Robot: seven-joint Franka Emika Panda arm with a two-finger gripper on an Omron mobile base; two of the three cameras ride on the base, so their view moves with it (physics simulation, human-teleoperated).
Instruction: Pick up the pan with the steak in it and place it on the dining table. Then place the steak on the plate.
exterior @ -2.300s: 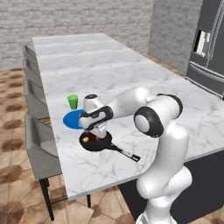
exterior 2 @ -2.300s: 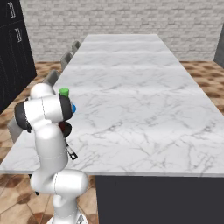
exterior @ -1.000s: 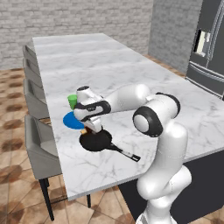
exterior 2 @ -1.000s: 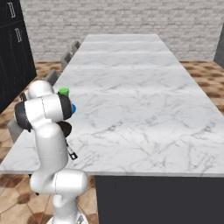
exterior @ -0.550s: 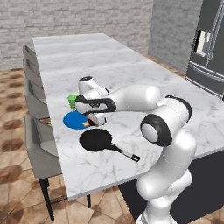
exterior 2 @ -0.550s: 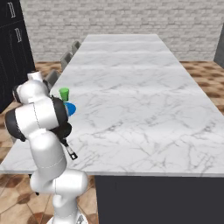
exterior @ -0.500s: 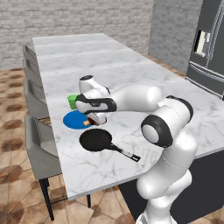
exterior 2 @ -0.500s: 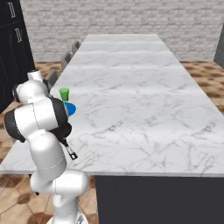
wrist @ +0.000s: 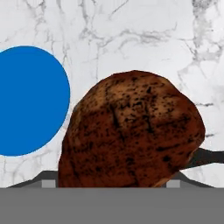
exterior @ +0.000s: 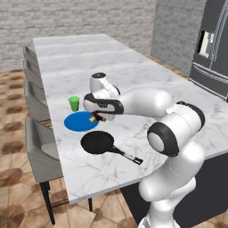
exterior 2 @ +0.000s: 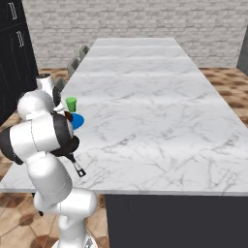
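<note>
1. Marble dining table [exterior: 133, 75] already carries the empty pan [exterior: 96, 142], just beside the plate [exterior: 80, 121].
2. Gripper [exterior: 99, 118], jaws spread wide around the steak [wrist: 131, 131], holds it over the plate's edge.
3. Remaining, by my judgement: centre and release.
</note>
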